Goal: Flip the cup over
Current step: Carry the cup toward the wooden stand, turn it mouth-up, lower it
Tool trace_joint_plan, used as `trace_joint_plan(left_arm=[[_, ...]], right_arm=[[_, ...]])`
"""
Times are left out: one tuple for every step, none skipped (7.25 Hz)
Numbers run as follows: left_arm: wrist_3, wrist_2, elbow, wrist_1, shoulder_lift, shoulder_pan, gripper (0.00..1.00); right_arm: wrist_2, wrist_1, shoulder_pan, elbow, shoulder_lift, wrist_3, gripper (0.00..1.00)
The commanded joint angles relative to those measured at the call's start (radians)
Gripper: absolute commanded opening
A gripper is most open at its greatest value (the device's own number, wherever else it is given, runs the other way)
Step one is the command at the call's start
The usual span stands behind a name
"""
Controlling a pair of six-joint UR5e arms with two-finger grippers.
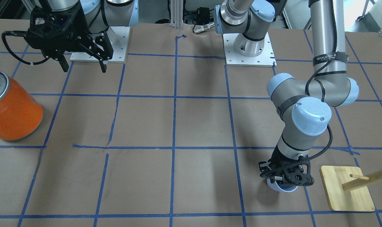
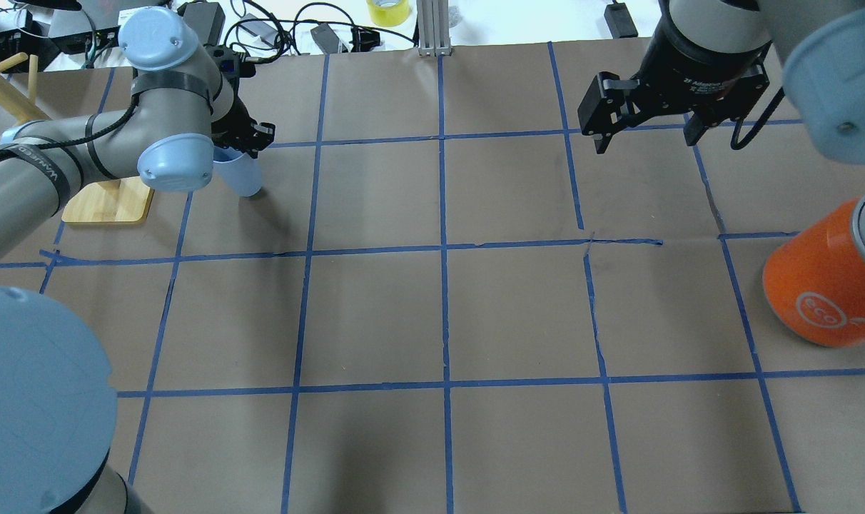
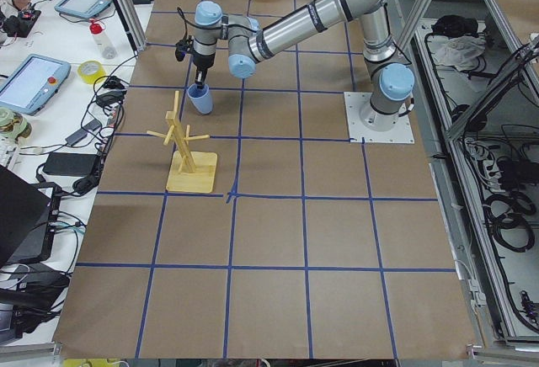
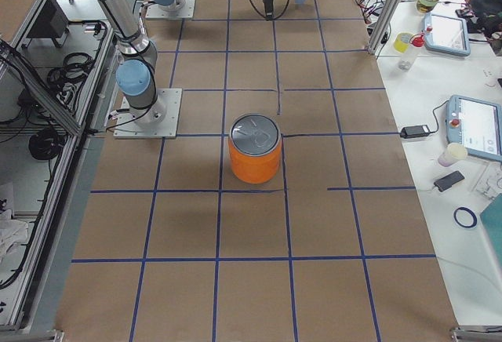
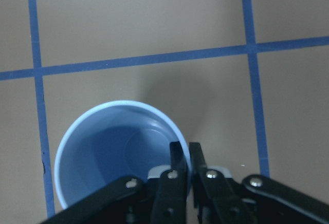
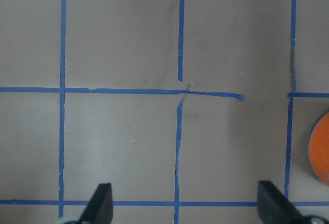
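Observation:
The cup [image 5: 118, 152] is a small pale blue tumbler with its mouth up, and I look into its darker blue inside. It is held a little above the table near the wooden rack and also shows in the front view [image 1: 282, 188], the overhead view [image 2: 241, 177] and the left side view [image 3: 200, 100]. My left gripper [image 5: 185, 149] is shut on the cup's rim, one finger inside the wall and one outside; it also shows in the front view [image 1: 285, 176]. My right gripper [image 1: 83, 66] is open and empty, high above the table and far from the cup; it also shows in the overhead view [image 2: 646, 140].
A large orange can [image 2: 825, 282] with a silver top stands at the table's right end; it also shows in the front view [image 1: 13, 110]. A wooden peg rack on a square base [image 1: 347, 189] stands close beside the cup. Blue tape lines grid the brown table.

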Motion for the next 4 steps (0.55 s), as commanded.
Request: trace_joint_plan(left_arm=[[-0.028,-0.001,-0.013,0.022,-0.006,0.001,0.09],[-0.026,-0.003,-0.013,0.022,-0.003,0.001,0.3],[-0.029,-0.009,-0.01,0.019,-0.003,0.001,0.73],[-0.029,-0.003,-0.013,-0.011,0.024,-0.002,0.85]], right_arm=[[0.0,0.002,-0.001,0.0,0.0,-0.003,1.0],[0.0,0.002,-0.001,0.0,0.0,-0.003,1.0],[0.0,0.002,-0.001,0.0,0.0,-0.003,1.0],[0.0,0.002,-0.001,0.0,-0.002,-0.003,1.0]])
